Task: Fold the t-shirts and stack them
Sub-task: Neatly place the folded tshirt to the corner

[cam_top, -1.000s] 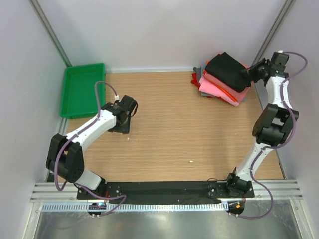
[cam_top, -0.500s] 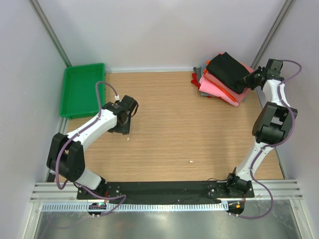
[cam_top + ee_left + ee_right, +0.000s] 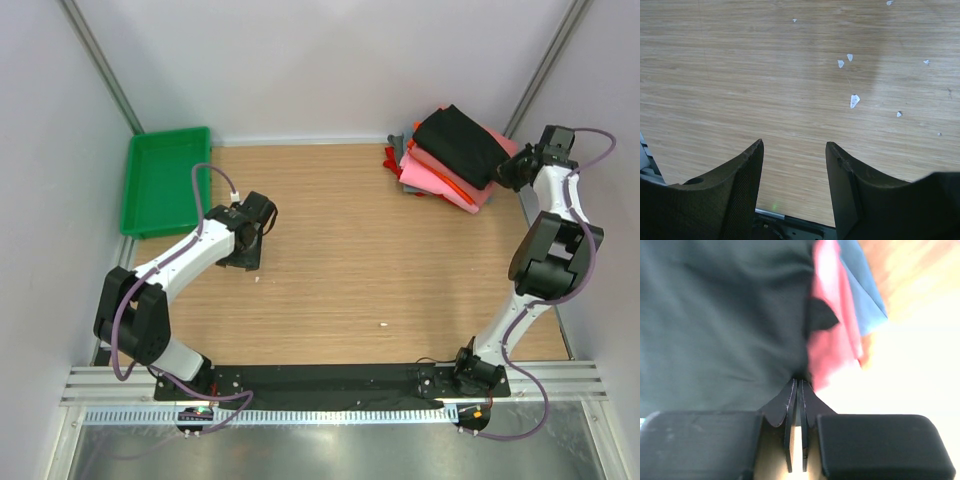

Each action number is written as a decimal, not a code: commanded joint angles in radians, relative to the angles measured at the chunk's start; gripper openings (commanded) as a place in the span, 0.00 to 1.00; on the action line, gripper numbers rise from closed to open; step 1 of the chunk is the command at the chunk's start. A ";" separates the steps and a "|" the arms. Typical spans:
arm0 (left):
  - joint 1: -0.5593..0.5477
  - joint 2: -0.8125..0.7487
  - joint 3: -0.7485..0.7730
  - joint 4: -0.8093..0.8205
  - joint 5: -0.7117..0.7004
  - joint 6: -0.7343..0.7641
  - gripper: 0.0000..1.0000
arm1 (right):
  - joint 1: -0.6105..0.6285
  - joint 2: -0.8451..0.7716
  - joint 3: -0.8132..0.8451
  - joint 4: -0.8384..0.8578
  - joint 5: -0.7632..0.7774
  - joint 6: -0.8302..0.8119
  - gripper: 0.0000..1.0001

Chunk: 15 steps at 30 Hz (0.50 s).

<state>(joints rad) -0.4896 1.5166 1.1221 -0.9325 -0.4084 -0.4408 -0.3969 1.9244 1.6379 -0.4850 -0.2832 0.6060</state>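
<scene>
A stack of folded t-shirts (image 3: 440, 172) in pink, salmon, red, orange and grey lies at the table's back right corner, with the plain black t-shirt (image 3: 458, 143) on top. My right gripper (image 3: 506, 172) is at the stack's right side. In the right wrist view its jaws (image 3: 798, 381) are pressed together, pinching the black shirt's edge (image 3: 725, 315); pink cloth (image 3: 832, 340) shows beside it. My left gripper (image 3: 243, 258) hangs open and empty over bare wood at the left, also in the left wrist view (image 3: 794, 145).
A green plastic tray (image 3: 135, 190) stands at the back left corner. Small white scraps (image 3: 854, 101) lie on the wooden table (image 3: 340, 260). Metal frame posts and white walls close in both sides and the back.
My right gripper has moved down and a little nearer, at the black shirt's right edge. The left arm has not moved.
</scene>
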 commanded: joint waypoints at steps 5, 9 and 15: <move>-0.003 -0.004 0.025 -0.002 -0.010 -0.007 0.54 | 0.000 0.001 0.042 -0.088 0.070 -0.064 0.12; -0.003 -0.004 0.025 -0.002 -0.010 -0.007 0.54 | 0.000 -0.070 0.059 -0.154 0.205 -0.083 0.13; -0.004 -0.006 0.025 -0.003 -0.010 -0.009 0.54 | -0.002 -0.229 0.027 -0.230 0.346 -0.137 0.38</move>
<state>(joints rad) -0.4900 1.5166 1.1221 -0.9333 -0.4084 -0.4408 -0.3950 1.8637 1.6466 -0.6807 -0.0433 0.5213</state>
